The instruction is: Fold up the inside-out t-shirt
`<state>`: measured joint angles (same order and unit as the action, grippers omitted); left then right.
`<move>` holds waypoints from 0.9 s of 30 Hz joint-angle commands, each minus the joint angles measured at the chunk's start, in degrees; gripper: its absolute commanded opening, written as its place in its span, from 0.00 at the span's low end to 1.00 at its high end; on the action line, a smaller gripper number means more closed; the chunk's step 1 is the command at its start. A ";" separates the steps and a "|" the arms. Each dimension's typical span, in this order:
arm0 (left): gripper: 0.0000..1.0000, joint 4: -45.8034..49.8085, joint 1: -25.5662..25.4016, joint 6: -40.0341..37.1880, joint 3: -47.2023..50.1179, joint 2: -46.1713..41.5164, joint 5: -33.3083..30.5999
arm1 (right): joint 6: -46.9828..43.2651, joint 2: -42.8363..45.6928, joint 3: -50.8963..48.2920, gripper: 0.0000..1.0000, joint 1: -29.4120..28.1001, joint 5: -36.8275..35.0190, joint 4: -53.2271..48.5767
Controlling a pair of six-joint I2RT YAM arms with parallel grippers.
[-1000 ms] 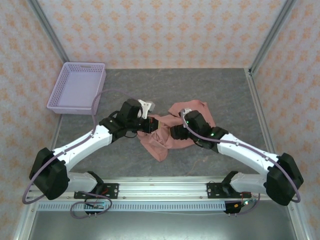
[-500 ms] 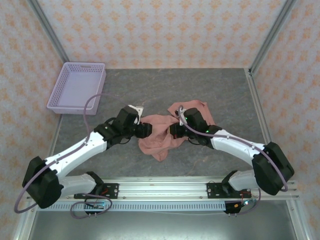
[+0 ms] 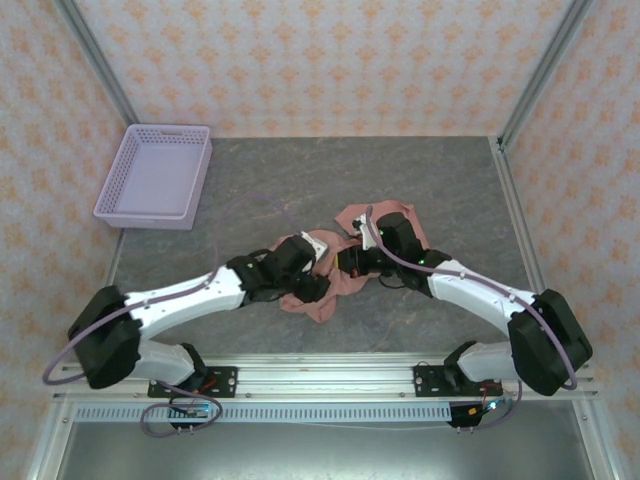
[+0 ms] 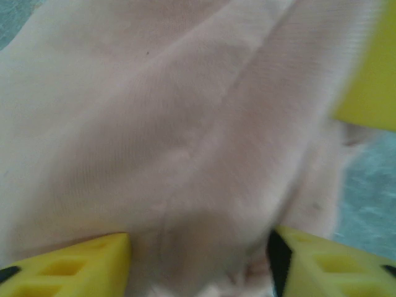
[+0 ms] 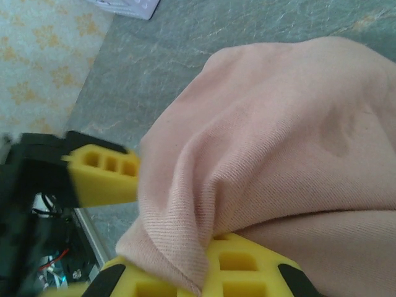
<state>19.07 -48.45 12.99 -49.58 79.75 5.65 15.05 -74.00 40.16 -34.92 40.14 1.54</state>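
While both arms crowd in over it, the pink t-shirt (image 3: 350, 220) sits bunched up in the middle of the grey table (image 3: 250, 170).
From above, the two wrists cover most of the heap, so you just get pink poking out behind and in front of them. The right gripper (image 5: 210, 263) is clamped tight on a fold of the cloth. The left gripper (image 4: 198, 253) has its yellow fingers (image 4: 80, 263) well apart with cloth bulging between them; can't tell if they're pressing it, that view's blurry and super close. The two grippers are just beside each other. A lavender basket (image 3: 112, 172) sits at the far left corner, well apart from the t-shirt.
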 commanded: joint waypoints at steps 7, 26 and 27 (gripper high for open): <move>0.00 -13.53 11.11 8.49 -1.03 2.26 29.16 | -6.87 8.58 1.78 0.15 -1.99 -38.51 -20.23; 0.00 -22.30 11.93 25.29 7.17 -8.76 42.13 | 6.12 3.98 -5.96 0.62 -16.17 -43.36 -0.29; 0.00 -21.63 11.97 24.35 7.26 -9.23 42.42 | 5.34 1.90 -5.02 0.59 -15.75 -44.29 -0.08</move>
<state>0.16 -36.47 37.50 -43.16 72.42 44.27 20.49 -68.16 32.91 -51.31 -2.61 -2.92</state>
